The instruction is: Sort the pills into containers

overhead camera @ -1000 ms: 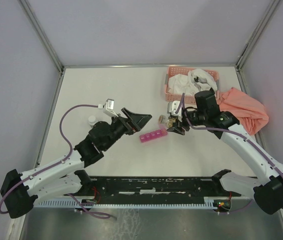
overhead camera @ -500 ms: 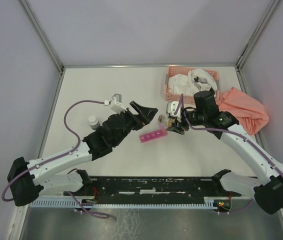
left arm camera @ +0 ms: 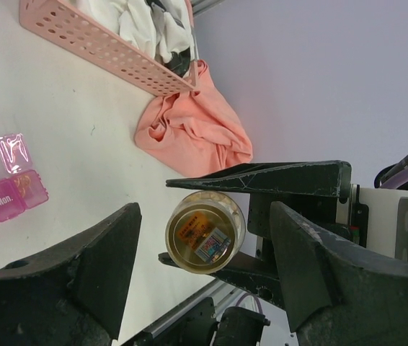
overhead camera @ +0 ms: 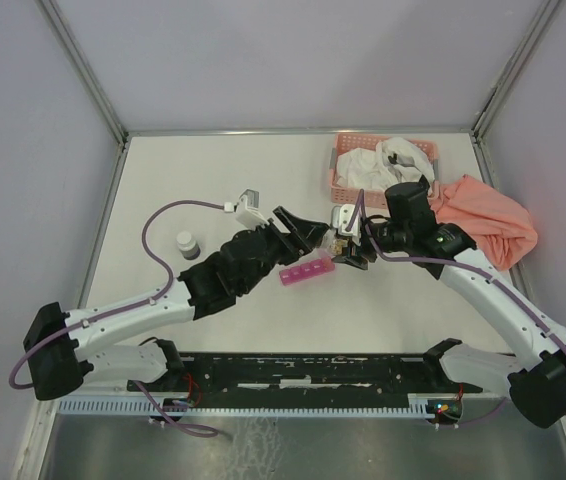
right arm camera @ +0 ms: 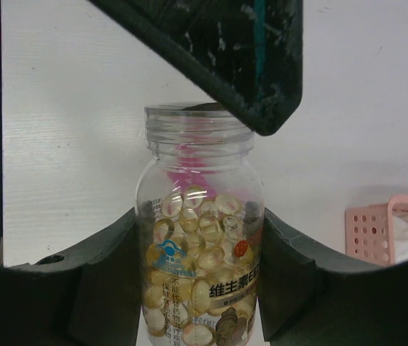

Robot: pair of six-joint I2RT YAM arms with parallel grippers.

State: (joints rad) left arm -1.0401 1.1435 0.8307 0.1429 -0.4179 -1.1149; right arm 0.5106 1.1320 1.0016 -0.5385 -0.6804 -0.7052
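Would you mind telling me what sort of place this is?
Probably a robot test booth in a lab: a white table walled by plain grey panels, two arms bolted at its near edge, and staged props such as a pink pill organizer and a basket of cloths.

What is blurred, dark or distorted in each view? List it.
Top external: soft even light, faint shadows under the arms, strip sharp. Left wrist: its fingers are dark and featureless, bottle crisp. Right wrist: label sharp, strip warped through the glass, basket soft.
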